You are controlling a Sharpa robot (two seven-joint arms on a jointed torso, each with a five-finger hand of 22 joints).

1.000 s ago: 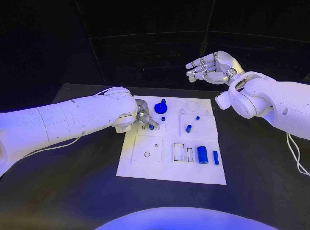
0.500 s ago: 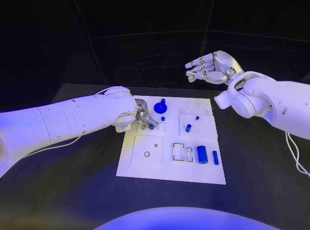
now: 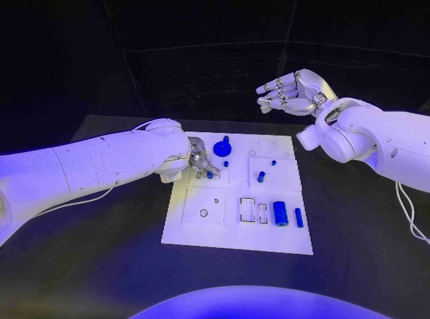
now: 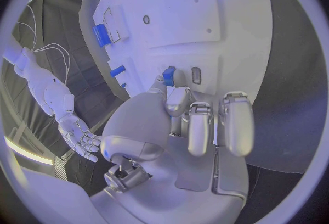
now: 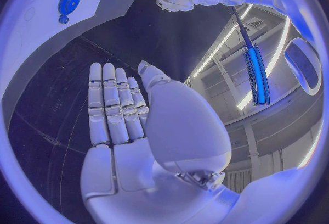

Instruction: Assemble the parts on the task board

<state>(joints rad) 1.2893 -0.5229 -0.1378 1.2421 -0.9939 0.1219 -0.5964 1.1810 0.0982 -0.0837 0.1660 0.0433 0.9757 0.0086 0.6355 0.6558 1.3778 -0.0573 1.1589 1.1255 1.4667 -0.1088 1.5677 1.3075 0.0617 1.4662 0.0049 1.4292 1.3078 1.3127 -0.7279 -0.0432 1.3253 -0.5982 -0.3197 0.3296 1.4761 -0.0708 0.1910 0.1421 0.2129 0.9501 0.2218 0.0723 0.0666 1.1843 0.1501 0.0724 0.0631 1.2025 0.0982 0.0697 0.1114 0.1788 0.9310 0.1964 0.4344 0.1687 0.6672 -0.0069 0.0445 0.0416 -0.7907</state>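
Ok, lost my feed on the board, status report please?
Left hand down on the white board, fingertips on a small blue peg. Right hand raised clear behind the board, open, holding nothing. Nothing in the way.

Black table (image 3: 368, 252) underneath, matte and bare-looking at its dark edges, stretching out to the left, right and near side in the head view; seen again as a dark band (image 4: 291, 70) in the left wrist view. Thin white cable (image 3: 86, 199) lying slack on the table's left part, curving toward the left edge. Another thin white cable (image 3: 413, 229) hanging and looping at the table's right side. Behind the table, a dark backdrop (image 3: 205, 73) of flat panels, crossed by faint pale seams.
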